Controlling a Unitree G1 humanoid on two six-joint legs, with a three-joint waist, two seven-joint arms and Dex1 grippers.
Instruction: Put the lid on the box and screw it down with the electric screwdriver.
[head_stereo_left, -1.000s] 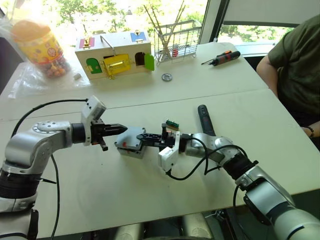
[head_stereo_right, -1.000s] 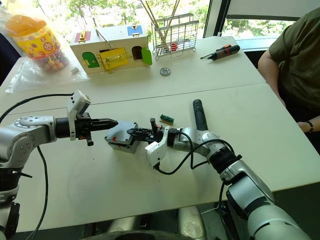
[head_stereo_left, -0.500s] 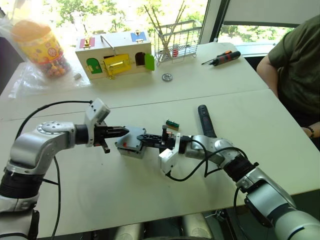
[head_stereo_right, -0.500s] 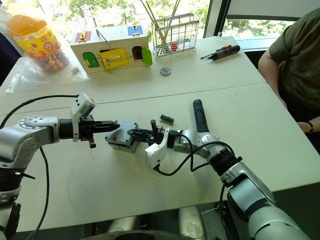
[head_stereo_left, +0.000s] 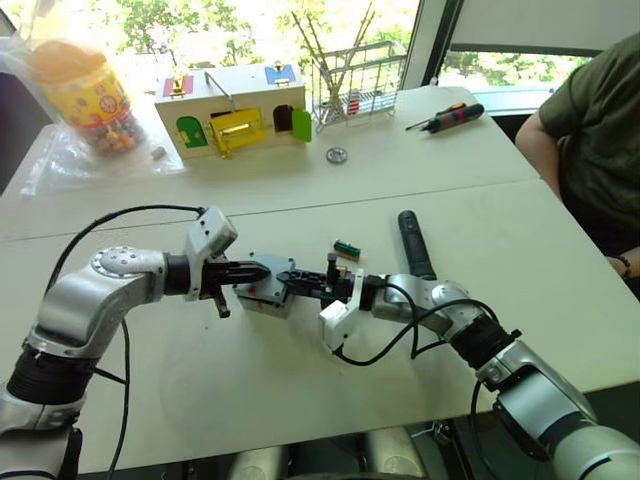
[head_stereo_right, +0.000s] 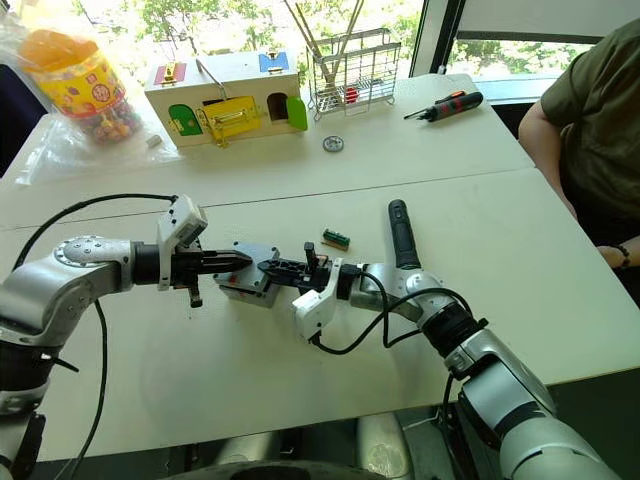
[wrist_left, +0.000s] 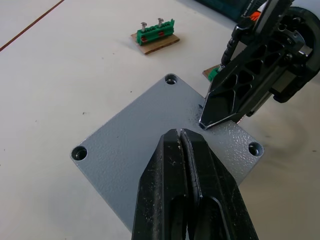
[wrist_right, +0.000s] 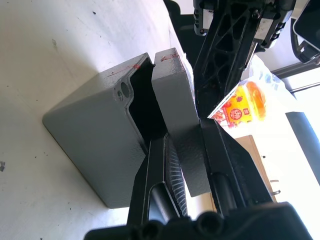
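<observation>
The grey box (head_stereo_left: 258, 303) stands mid-table. The flat grey lid (wrist_left: 130, 145), with corner screw holes, lies on it; the right wrist view shows the lid (wrist_right: 175, 95) tilted, with a gap to the box (wrist_right: 95, 130) on one side. My right gripper (head_stereo_left: 283, 277) is shut on the lid's edge from the right. My left gripper (head_stereo_left: 258, 270) is shut, its tips (wrist_left: 179, 132) over the lid's top from the left, close to the right gripper. The electric screwdriver (head_stereo_left: 411, 240) lies on the table behind my right forearm.
A green terminal block (head_stereo_left: 346, 249) lies to the right of the box and a little back. At the back stand a wooden box with coloured doors (head_stereo_left: 232, 113), a wire rack (head_stereo_left: 358, 80), a candy jar (head_stereo_left: 85, 95) and an orange-black hand screwdriver (head_stereo_left: 448, 116). A person (head_stereo_left: 590, 130) sits at the right.
My left gripper has moved right, from beside the box to over the lid. The right gripper keeps its hold on the lid.
</observation>
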